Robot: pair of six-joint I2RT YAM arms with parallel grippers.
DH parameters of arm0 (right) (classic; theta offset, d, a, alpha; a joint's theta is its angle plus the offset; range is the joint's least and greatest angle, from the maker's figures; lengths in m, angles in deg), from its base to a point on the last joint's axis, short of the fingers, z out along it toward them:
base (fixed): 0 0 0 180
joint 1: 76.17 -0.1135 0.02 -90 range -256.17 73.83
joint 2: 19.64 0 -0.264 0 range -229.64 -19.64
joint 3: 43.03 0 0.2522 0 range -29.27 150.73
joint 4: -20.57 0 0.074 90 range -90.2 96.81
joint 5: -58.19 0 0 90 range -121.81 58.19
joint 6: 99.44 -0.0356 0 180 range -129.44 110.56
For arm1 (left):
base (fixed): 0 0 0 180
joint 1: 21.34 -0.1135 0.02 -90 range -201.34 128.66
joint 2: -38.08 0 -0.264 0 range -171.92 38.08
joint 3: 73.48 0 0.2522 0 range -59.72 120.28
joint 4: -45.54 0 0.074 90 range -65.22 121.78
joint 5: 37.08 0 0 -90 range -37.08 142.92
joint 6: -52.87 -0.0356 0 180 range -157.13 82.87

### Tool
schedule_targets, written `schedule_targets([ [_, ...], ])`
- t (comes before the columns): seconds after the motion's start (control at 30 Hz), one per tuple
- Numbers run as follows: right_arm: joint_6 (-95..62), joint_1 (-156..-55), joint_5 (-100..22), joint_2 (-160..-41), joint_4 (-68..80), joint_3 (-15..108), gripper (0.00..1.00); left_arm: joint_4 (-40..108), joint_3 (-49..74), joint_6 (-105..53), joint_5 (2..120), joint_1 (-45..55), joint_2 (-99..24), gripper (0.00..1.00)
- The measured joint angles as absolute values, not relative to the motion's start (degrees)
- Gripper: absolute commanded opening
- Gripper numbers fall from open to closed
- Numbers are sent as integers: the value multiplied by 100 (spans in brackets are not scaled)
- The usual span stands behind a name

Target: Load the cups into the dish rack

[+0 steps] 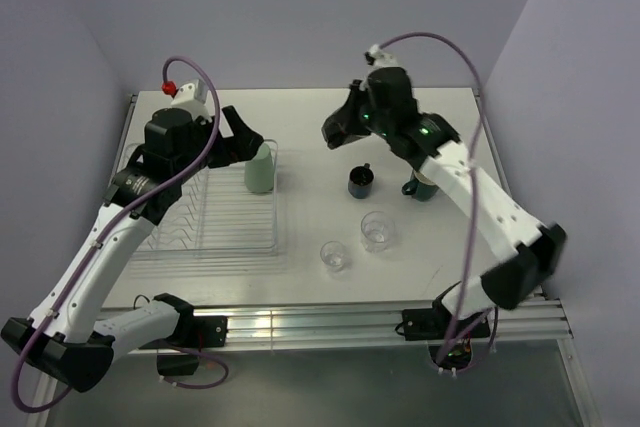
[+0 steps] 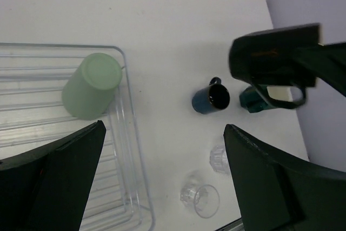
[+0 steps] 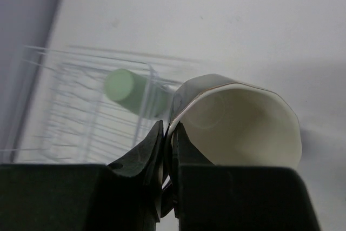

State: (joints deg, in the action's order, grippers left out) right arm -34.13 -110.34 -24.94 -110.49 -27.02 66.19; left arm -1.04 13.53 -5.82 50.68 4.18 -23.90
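Inside the dish rack sits only the mint green tumbler. Right of the rack, the right hand grips the black mug; the left hand is open. Four cups wait.

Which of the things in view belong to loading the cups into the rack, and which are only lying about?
Of the job: dish rack; mint green tumbler, in it; navy mug; dark green mug; two clear tumblers; black mug with cream inside, rim pinched by the right claw.

Only lying about: no loose item seen, just the rig's purple cables and metal rail.
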Motion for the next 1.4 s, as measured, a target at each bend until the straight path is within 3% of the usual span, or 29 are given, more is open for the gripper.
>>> schedule_targets([
  [0.27, -4158, -10787, -4050, -7939, -669, 3561, 0, 1019, 772, 70, 6510, -28, -2239, 99],
  [0.53, -4877, -10783, -4984, -7152, 1029, 1806, 0, 2164, 339, 806, 8093, -74, -2355, 99],
  [0.93, -5966, -10774, -5250, -7001, 2931, 1290, 0, 3611, -417, 1545, 9461, -74, -2637, 99],
  [1.4, -6711, -10772, -5587, -7392, 4277, 1227, 0, 5670, -863, 2767, 10285, 4, -2744, 99],
])
